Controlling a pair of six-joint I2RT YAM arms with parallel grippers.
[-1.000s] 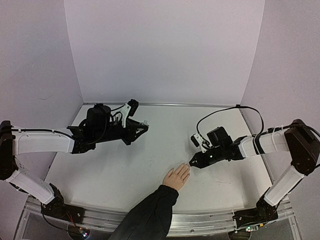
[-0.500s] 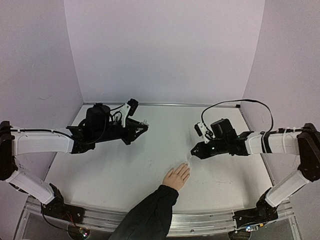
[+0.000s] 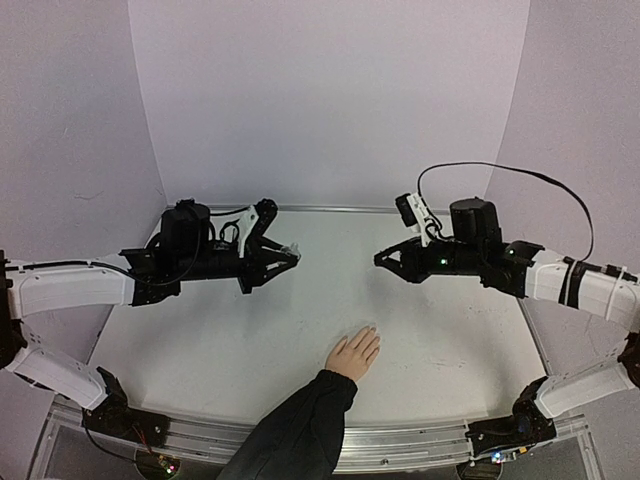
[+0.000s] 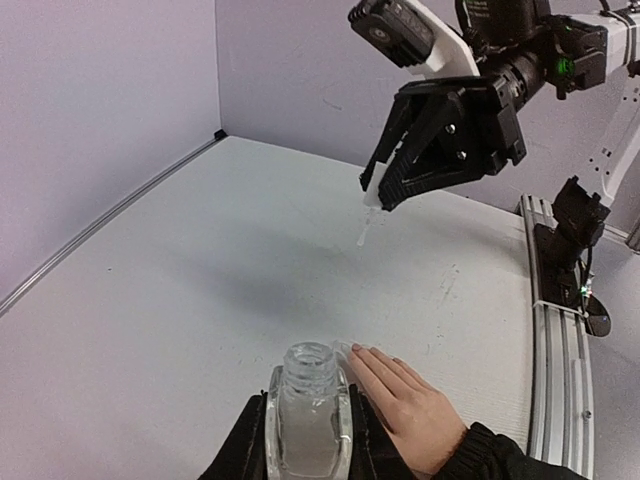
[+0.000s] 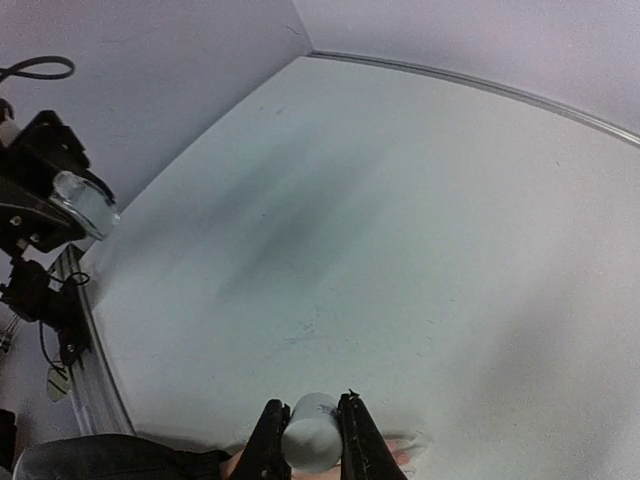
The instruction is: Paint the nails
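Observation:
A light-skinned hand [image 3: 354, 353] with a dark sleeve lies flat on the white table near the front. Its nails [image 4: 357, 348] are tiny and pale at the fingertips. My left gripper [image 3: 287, 256] is shut on a small clear bottle [image 4: 308, 400], uncapped and held above the table left of the hand. My right gripper [image 3: 383, 261] is shut on the white cap [image 5: 310, 432], and a thin brush [image 4: 366, 225] hangs from the cap. It hovers well above and beyond the fingertips, facing the bottle. In the right wrist view the hand [image 5: 398, 456] is mostly cut off at the bottom edge.
Lilac walls enclose the table [image 3: 300, 320] at the back and both sides. A metal rail [image 3: 420, 440] runs along the front edge, and the dark sleeve [image 3: 295, 430] crosses it. A black cable [image 3: 530, 185] loops over the right arm.
My right gripper has lifted the cap and brush away from the fingertips, up and toward the back. The left gripper with the bottle has barely shifted. The hand has stayed still.

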